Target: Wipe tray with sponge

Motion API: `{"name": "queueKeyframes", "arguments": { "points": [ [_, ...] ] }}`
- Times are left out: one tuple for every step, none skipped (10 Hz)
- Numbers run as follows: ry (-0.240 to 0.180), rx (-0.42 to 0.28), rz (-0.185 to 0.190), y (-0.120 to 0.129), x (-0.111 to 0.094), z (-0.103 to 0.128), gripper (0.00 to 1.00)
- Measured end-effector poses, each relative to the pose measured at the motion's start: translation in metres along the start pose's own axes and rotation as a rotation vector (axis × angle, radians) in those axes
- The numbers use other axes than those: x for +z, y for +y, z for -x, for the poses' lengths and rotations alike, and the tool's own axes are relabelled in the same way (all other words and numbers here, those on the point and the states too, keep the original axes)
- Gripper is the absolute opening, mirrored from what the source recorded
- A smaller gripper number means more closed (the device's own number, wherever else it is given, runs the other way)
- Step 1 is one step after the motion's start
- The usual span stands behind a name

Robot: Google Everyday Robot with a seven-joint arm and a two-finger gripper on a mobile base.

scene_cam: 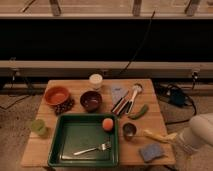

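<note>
Camera view puts the sponge [151, 152] nearest you, on the table's [75, 88] front right corner, just left of the white arm [200, 136] at the frame edge. You cannot tell the end effector's opening. The tray [75, 136] lies front-left, well apart from the sponge, holding a fork [92, 148] and an orange ball [107, 124].

The dark green rectangular tray [75, 137] lies flat on the counter [75, 86], near and left of centre, its rim raised. The small blue-grey sponge [150, 152] lies flat at the near right corner, apart from the tray. The gripper is in view.
</note>
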Motion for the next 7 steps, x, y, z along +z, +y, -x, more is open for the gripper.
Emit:
{"name": "queueKeyframes", "arguments": {
  "points": [
    [-0.011, -0.011, 0.01, -0.009, 0.01, 0.009, 0.73],
    [-0.019, -0.019, 0.013, -0.018, 0.017, 0.014, 0.73],
    [-0.024, -0.024, 0.018, -0.022, 0.019, 0.016, 0.73],
    [-0.03, -0.031, 0.027, -0.026, 0.022, 0.019, 0.73],
    [-0.034, -0.036, 0.035, -0.028, 0.025, 0.02, 0.73],
    [-0.039, -0.042, 0.046, -0.031, 0.03, 0.023, 0.73],
    [-0.044, -0.045, 0.055, -0.033, 0.034, 0.024, 0.73]
  ]
}}
